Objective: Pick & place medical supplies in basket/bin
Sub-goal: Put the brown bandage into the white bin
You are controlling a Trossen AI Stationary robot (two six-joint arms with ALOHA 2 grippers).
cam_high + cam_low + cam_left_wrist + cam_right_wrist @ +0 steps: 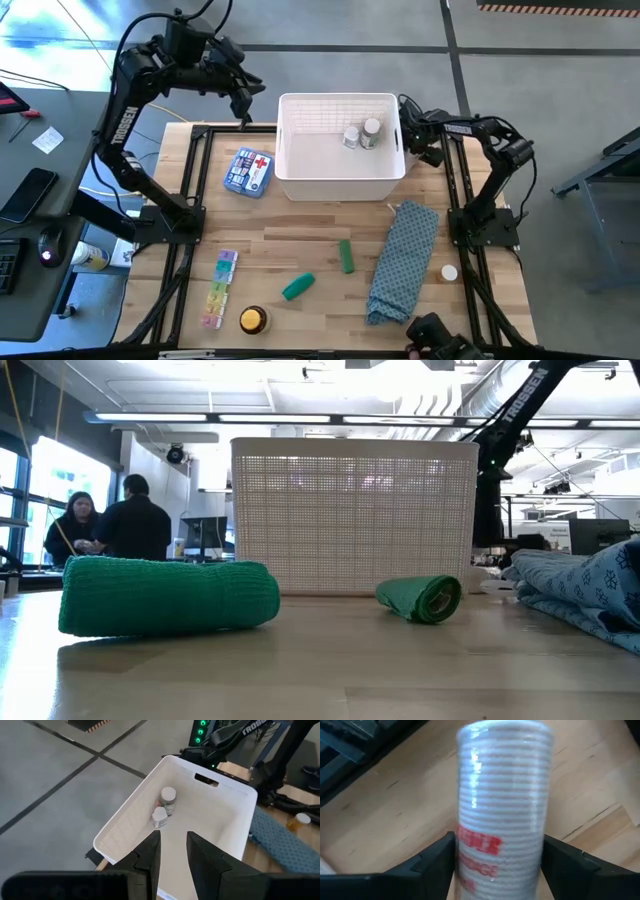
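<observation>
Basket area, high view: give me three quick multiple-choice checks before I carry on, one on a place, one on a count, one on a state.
1. Where is the red-cross pack?
A. beside the basket, on its left
B. inside the basket
C. hanging over the basket's rim

2. How many bottles are in the basket?
A. none
B. four
C. two

3. How is the left gripper?
A. shut on the pack
B. empty, fingers slightly apart
C. shut on a bottle

Key:
1 A, the pack lies flat next to the left wall.
2 C, two stand together inside.
3 B, the left wrist view shows a bare gap.
</observation>
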